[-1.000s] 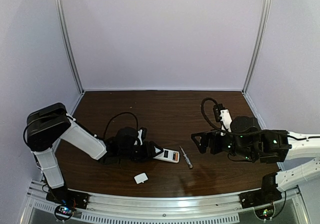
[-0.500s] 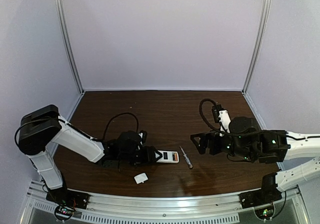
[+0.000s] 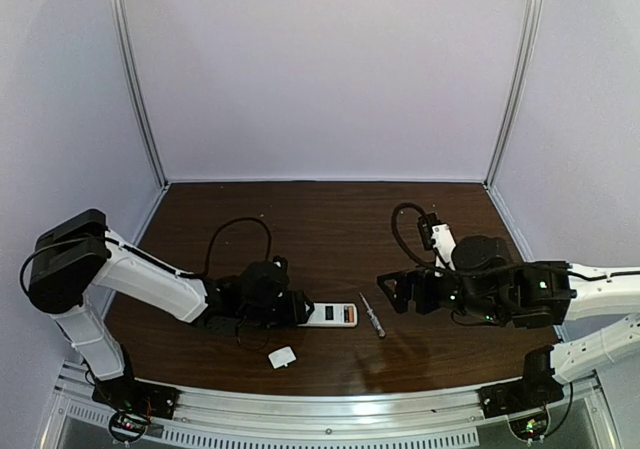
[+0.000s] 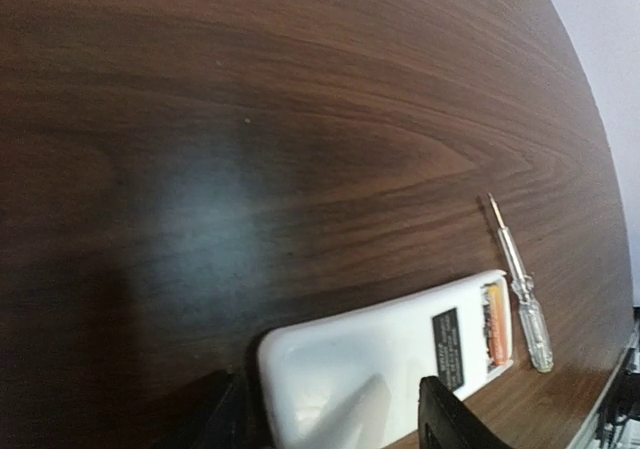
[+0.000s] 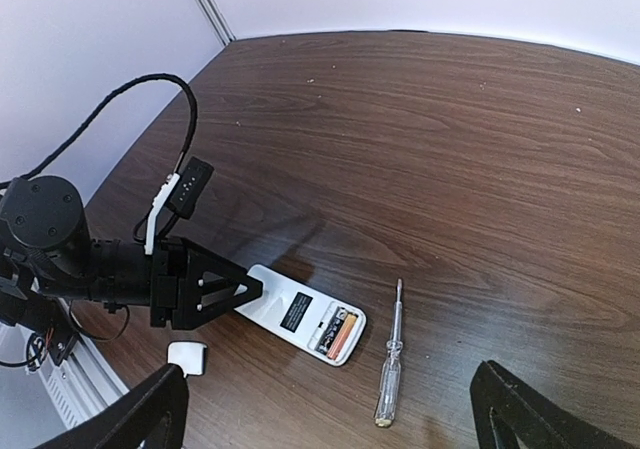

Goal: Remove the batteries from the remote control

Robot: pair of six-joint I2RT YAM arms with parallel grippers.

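L fingers (image 4: 440,424) sat half-open astride the flat white plastic remote control (image 4: 370,359), seemingly gripping it; R fingers (image 5: 510,409) spread wide, holding nothing.

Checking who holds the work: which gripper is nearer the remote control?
Left. The left gripper grips one end of the remote control; the right gripper hangs open beyond the screwdriver.

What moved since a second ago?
The left arm sank and swung left; the left fingers kept holding the remote control. The right fingers crept slightly left, wide open. The remote control, with its batteries, turned slightly; the screwdriver and white cover stayed put.
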